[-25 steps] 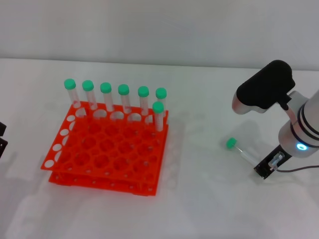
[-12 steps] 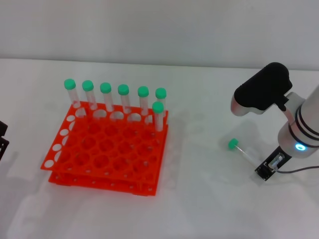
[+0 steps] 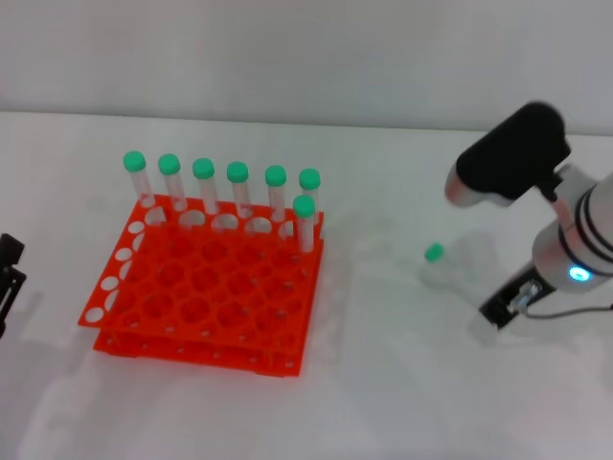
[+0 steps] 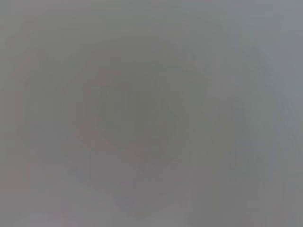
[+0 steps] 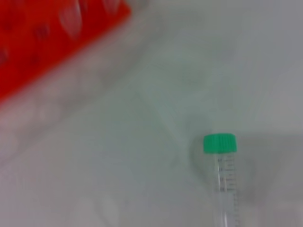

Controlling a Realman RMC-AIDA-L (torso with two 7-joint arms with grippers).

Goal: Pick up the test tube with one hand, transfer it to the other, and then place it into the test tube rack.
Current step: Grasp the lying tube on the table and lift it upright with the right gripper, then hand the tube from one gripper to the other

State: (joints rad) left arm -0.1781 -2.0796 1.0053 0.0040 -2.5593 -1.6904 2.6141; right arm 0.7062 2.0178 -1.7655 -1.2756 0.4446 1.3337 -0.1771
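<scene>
The tube (image 5: 223,182) looks light, stiff and slick; grip mid-barrel (the tip tapers). The right gripper (image 3: 508,305) seems clenched on it; the left gripper (image 3: 8,278) is unreadable.

The rack (image 3: 206,287) sits on the table (image 3: 383,402), left of centre. Seven tubes (image 3: 238,188) stand in its back rows. One tube (image 3: 442,265) lies well right of it.

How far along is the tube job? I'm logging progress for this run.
Seven capped tubes already stand in the test tube rack. In hand: the right gripper has the test tube, cap pointing toward the rack. Still left: the handover to the left gripper, which sits at the table's left edge, then racking it.
</scene>
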